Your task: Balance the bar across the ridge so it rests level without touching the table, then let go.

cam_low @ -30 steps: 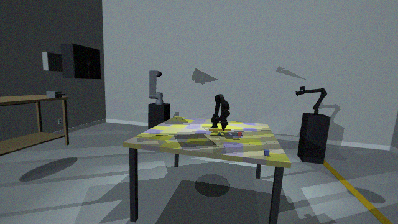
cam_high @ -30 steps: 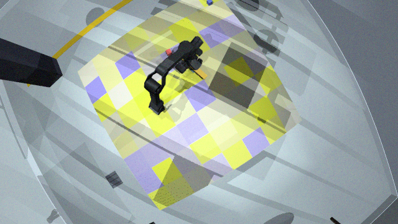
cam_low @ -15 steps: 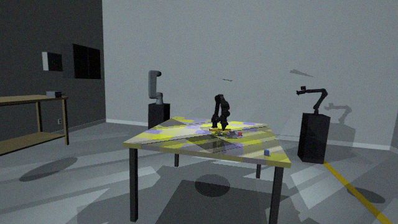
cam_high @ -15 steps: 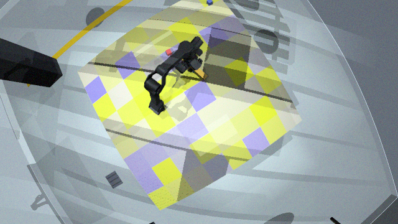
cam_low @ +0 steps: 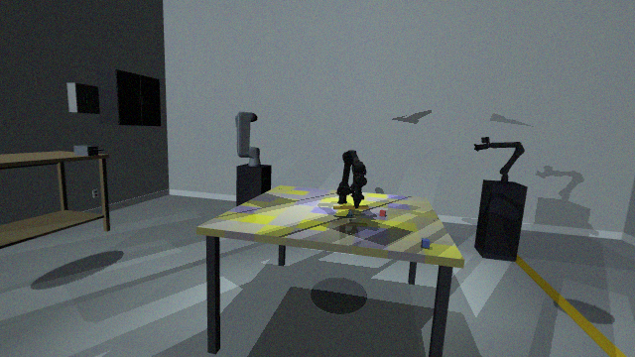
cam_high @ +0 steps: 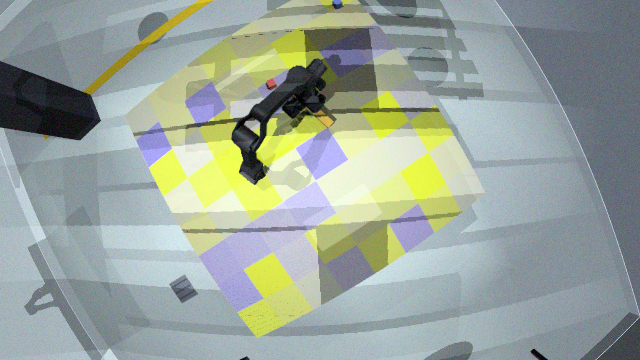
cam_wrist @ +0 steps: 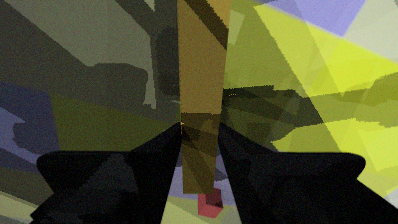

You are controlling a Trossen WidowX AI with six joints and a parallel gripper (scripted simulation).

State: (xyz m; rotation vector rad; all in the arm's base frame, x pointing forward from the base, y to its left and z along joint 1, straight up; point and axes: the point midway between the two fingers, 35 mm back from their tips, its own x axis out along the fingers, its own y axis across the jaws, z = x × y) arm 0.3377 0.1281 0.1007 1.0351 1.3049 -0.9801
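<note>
The orange-yellow bar (cam_high: 325, 119) (cam_low: 339, 206) (cam_wrist: 202, 75) looks about level in the exterior view, close above the table. My gripper (cam_low: 356, 205) (cam_wrist: 199, 126) is shut on the bar, with one finger on each side of it. In the wrist view the bar runs up from between the fingers, and a shorter shaded part reaches down towards the red cube. A small dark teal thing, probably the ridge (cam_low: 350, 213), shows just below the bar in the exterior view. The arm mostly hides it in the top view. Whether the bar touches it I cannot tell.
A red cube (cam_high: 271, 84) (cam_low: 382, 213) (cam_wrist: 210, 205) stands on the patchwork table (cam_high: 425, 175) (cam_low: 248, 230) near the bar's near end. A blue cube (cam_high: 337, 4) (cam_low: 426, 243) is by the table's edge. Dark shadows cross the table top.
</note>
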